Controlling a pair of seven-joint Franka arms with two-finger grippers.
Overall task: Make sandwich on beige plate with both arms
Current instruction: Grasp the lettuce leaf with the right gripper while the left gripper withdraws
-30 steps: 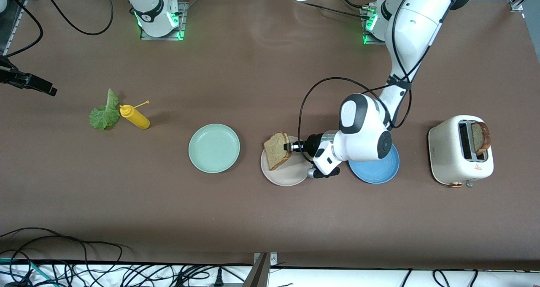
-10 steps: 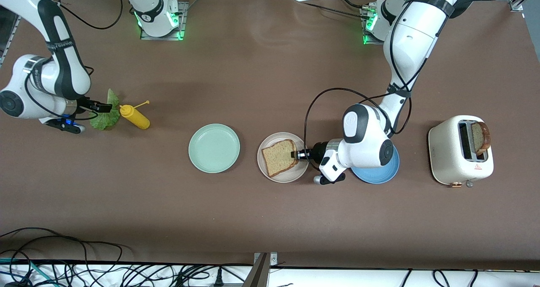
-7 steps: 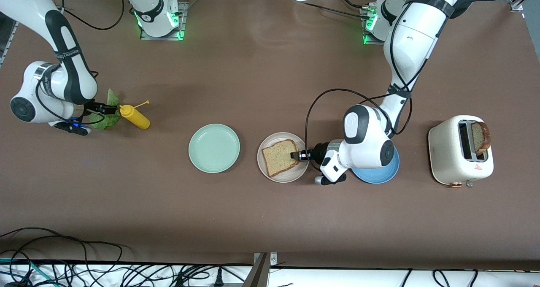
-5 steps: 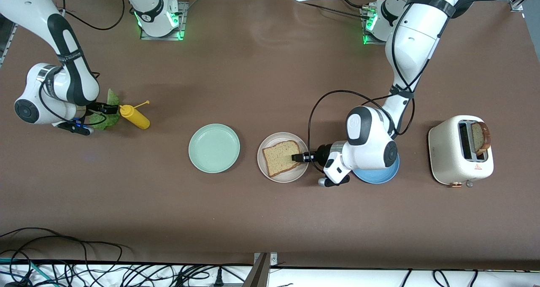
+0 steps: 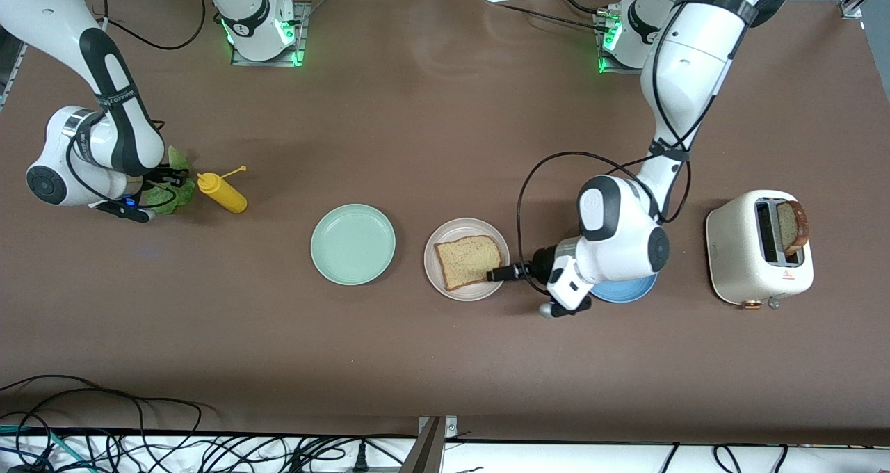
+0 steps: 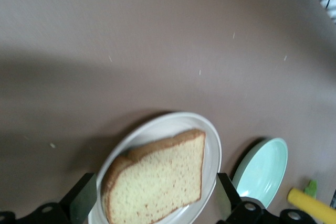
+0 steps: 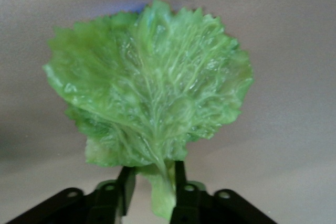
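A tan bread slice (image 5: 468, 261) (image 6: 157, 182) lies flat on the beige plate (image 5: 438, 278) (image 6: 211, 145). My left gripper (image 5: 495, 274) (image 6: 156, 205) is open at the plate's rim, on the side toward the left arm's end, its fingers apart from the bread. At the right arm's end of the table, my right gripper (image 5: 174, 179) (image 7: 152, 184) is low on the table, its fingers (image 7: 126, 182) closing around the stem of the ruffled green lettuce leaf (image 5: 167, 195) (image 7: 152, 87). A second bread slice (image 5: 793, 226) stands in the toaster (image 5: 744, 250).
A yellow squeeze bottle (image 5: 222, 193) (image 6: 310, 205) lies right beside the lettuce. A mint-green plate (image 5: 353, 244) (image 6: 262, 171) sits beside the beige one. A blue plate (image 5: 626, 290) lies partly hidden under the left arm's wrist. Cables run along the table's front edge.
The left gripper laid the bread flat on the beige plate, opened and drew back off it. The right arm came down to the lettuce and its fingers are closing around the stem.
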